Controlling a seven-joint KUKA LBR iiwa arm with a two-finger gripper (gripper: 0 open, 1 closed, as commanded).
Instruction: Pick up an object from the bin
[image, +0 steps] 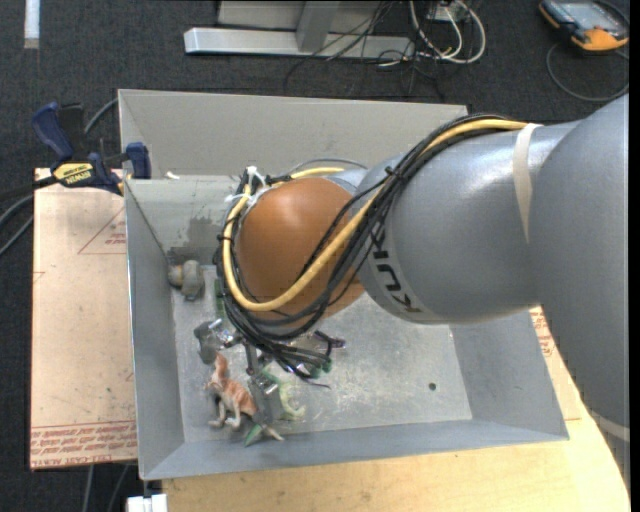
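Hanging low just right of an orange toy animal (228, 393) in a small heap (262, 428); jaws masked by cables (240, 318), apart or together impossible to tell. Advisable: descending straight, centring on one toy.

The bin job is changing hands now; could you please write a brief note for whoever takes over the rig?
Gripper: low over the lower-left part of the bin; open or shut cannot be told.
Things: a tan toy animal and a green-and-white piece lie nearest it in a small heap; a grey lump sits apart by the left wall.
Done: no thing seen held.
Left: grasp one thing, lift it out.
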